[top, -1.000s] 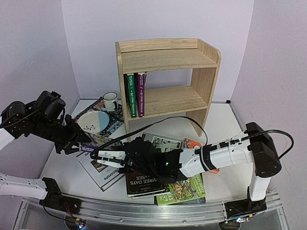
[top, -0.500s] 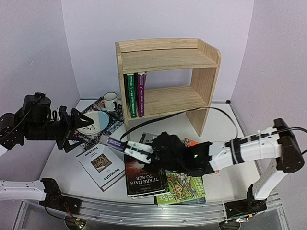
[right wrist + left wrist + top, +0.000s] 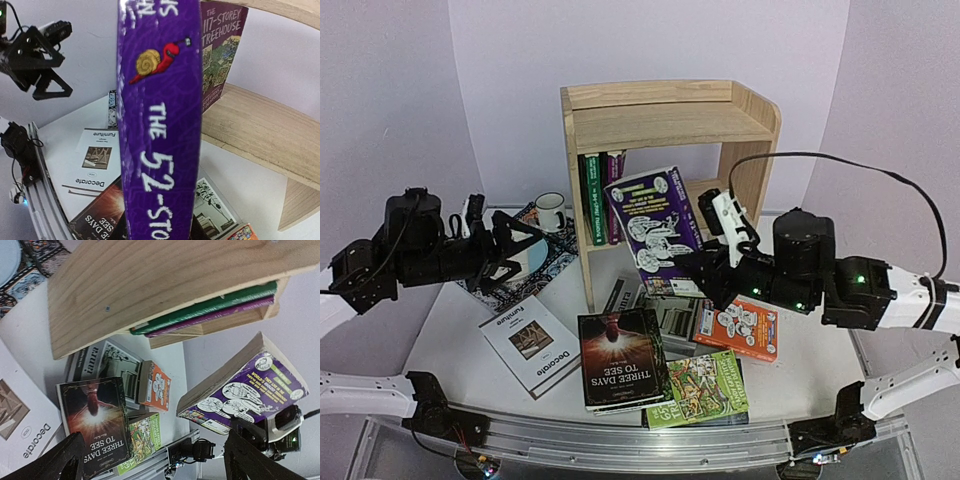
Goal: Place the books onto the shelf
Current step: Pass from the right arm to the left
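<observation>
The right gripper (image 3: pixel 692 272) is clamped on the spine edge of a thick purple book (image 3: pixel 654 222). One of its fingers shows in front of the cover from above, and both show at the bottom of its own wrist view, where the spine fills the middle and the title is cut off. The book hangs tilted in the air before the shelf (image 3: pixel 670 112), level with the lower tier. There two standing books (image 3: pixel 600 195) take the left end, and bare wood runs to their right. The left gripper (image 3: pixel 520 255) hovers with fingers spread wide and holding nothing over the mat (image 3: pixel 555 262), near the tabletop's far-left corner. Toward the front edge lie the white book (image 3: pixel 530 340), a dark book (image 3: pixel 623 362), a green paperback (image 3: pixel 702 392) and an orange one (image 3: pixel 740 330) — the grey book (image 3: pixel 95 367) is partly buried beneath them.
</observation>
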`<action>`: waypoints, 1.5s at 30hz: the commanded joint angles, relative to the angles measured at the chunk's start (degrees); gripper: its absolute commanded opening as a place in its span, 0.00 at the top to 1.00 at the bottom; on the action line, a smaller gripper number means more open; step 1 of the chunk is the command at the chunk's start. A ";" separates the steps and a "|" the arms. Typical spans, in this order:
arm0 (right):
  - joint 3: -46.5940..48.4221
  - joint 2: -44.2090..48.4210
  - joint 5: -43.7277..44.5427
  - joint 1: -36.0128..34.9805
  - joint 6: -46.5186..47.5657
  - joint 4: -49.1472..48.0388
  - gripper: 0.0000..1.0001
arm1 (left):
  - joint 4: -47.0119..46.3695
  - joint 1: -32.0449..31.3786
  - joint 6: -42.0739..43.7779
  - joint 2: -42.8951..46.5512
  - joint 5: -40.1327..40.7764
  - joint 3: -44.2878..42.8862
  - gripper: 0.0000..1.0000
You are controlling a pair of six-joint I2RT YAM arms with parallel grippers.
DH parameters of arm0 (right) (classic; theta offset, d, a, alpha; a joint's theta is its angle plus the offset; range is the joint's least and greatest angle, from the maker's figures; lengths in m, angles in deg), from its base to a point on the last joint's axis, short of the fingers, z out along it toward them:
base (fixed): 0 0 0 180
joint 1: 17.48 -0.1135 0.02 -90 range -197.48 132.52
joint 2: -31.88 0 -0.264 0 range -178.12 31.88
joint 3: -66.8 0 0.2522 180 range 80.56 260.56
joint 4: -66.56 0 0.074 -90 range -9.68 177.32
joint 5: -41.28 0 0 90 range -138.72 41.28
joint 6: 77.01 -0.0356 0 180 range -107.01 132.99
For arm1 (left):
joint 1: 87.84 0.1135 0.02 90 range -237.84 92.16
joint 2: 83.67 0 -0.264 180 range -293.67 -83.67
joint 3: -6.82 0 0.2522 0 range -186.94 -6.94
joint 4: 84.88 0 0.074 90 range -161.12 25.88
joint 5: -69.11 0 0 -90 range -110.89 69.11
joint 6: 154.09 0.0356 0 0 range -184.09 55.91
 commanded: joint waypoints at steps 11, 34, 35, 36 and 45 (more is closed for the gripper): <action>4.63 -2.86 -20.19 4.21 -21.59 -7.31 1.00 | -31.92 -0.05 21.30 -3.12 -20.94 5.51 0.01; 1.81 -8.68 -36.69 4.25 -30.61 -34.09 1.00 | -38.17 -0.08 21.49 -7.11 -25.00 5.70 0.01; 1.85 -8.90 -37.08 4.22 -30.88 -34.59 1.00 | -38.19 -0.11 21.65 -7.15 -25.02 5.65 0.01; 1.86 -9.05 -37.32 4.22 -31.01 -34.94 1.00 | -38.22 -0.11 21.77 -7.17 -25.07 5.58 0.02; 1.92 -12.11 -38.88 4.24 -32.97 -36.28 1.00 | -40.85 -0.11 23.56 -6.75 -31.29 4.31 0.54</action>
